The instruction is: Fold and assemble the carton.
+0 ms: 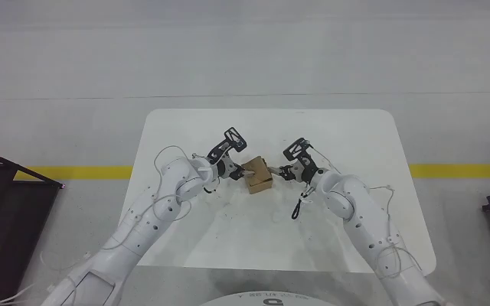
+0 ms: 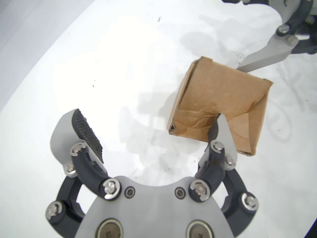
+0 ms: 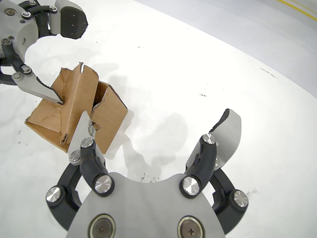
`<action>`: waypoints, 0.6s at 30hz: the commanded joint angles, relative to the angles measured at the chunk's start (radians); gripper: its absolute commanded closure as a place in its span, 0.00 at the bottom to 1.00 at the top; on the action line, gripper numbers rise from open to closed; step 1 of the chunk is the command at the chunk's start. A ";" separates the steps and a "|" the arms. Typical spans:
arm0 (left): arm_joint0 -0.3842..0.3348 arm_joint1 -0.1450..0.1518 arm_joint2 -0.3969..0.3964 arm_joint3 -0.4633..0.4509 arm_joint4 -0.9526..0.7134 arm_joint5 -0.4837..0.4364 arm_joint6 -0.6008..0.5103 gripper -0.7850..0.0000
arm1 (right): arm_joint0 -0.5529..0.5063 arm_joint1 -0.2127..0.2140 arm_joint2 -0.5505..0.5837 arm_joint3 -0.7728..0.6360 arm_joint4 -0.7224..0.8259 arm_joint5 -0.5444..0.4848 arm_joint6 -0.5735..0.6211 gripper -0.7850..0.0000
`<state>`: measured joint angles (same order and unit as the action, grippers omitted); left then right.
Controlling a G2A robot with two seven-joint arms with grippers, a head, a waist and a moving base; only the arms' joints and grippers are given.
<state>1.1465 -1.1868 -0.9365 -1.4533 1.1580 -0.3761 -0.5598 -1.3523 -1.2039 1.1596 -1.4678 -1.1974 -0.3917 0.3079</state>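
One brown cardboard carton (image 1: 259,174) lies near the middle of the white table (image 1: 344,222), half-folded, with creased, torn flaps (one end open). Flanking it, the left gripper (image 2: 151,122) and right gripper (image 3: 156,117) have their jaws spread wide, and one fingertip of each touches the cardboard.

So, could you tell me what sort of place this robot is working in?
Probably a factory or test hall: a pale, glossy floor with a yellow line painted across it, and a plain white table bearing a brown carton.
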 commanded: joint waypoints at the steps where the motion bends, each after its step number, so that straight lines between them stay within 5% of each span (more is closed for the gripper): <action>1: 0.000 0.000 -0.001 -0.002 0.000 0.002 -0.001 0.00 | 0.000 0.000 0.004 -0.002 0.003 0.008 -0.005 0.00; 18: 0.006 -0.002 -0.007 -0.037 0.000 -0.001 -0.011 0.00 | -0.008 0.004 -0.009 -0.019 -0.018 -0.022 -0.030 0.00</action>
<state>1.1534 -1.1887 -0.9437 -1.4862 1.1588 -0.3768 -0.5701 -1.3608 -1.2000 1.1513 -1.4870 -1.2150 -0.4149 0.2773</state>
